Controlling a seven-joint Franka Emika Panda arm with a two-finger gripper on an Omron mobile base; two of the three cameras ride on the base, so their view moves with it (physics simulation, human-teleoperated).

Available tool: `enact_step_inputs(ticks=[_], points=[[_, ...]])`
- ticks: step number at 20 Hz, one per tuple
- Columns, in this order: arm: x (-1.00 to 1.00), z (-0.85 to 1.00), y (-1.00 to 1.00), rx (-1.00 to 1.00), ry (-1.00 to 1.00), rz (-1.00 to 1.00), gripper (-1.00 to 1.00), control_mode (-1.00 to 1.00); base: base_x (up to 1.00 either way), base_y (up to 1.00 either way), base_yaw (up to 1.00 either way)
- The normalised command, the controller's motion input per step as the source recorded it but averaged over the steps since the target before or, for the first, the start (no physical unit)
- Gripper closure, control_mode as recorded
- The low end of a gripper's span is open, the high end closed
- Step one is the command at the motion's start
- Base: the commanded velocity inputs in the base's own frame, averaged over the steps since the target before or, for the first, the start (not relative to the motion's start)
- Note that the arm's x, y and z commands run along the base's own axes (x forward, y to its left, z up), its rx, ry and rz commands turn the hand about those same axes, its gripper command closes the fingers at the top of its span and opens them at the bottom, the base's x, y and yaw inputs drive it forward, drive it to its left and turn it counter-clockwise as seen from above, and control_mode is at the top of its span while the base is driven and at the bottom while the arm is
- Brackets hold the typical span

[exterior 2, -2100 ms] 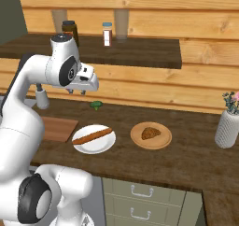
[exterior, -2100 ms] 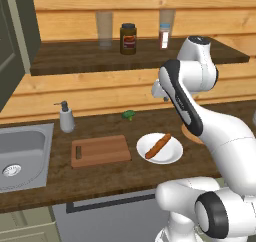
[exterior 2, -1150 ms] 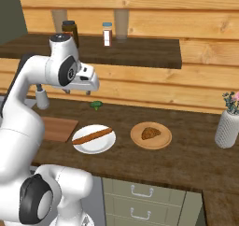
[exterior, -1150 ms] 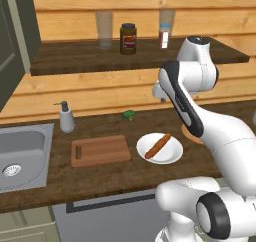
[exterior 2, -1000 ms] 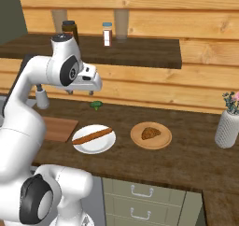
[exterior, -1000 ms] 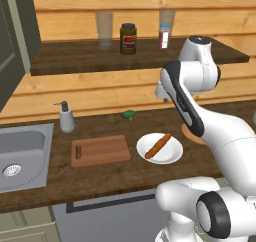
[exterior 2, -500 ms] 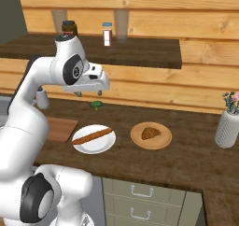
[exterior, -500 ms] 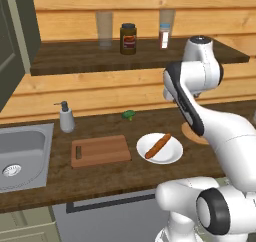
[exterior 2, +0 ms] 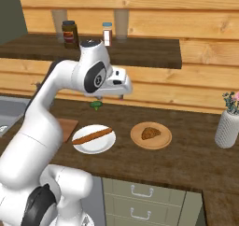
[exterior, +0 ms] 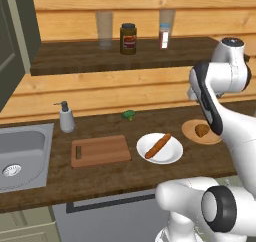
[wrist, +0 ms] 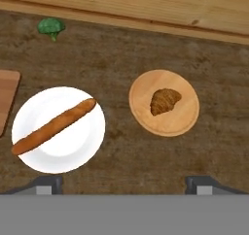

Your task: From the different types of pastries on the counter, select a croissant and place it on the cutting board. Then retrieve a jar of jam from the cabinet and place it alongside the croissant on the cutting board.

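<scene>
Below the gripper (wrist: 124, 183), jaws spread wide and empty, the croissant (wrist: 164, 101) rests on a round wooden plate (wrist: 187, 120).

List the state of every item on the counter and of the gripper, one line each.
croissant: lying on the round wooden plate, untouched.
stick pastry: lying across the white plate.
cutting board: flat, nothing on it.
broccoli floret: loose on the counter by the wall.
soap dispenser: upright beside the sink.
gripper: fingers open, holding nothing, above the plates.

Matt wood-grain counter (wrist: 121, 166), glossy white plate (wrist: 90, 142), steel sink (exterior: 20, 153).
</scene>
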Motion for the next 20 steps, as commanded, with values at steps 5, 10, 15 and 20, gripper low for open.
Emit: enact_step_inputs(ticks=[5,10,15,20], points=[[0.0,-0.41,-0.26,-0.08,0.01,-0.11,-1.0,-1.0,0.0,0.0,0.0],[0.0,-0.42,-0.38,-0.07,0.04,-0.09,-1.0,-1.0,0.0,0.0,0.0],[-0.14,-0.4,-0.67,0.0,0.0,-0.03,-1.0,-1.0,0.0,0.0,0.0],[-0.1,-0.37,-0.47,-0.01,-0.01,-0.03,-1.0,-1.0,0.0,0.0,0.0]])
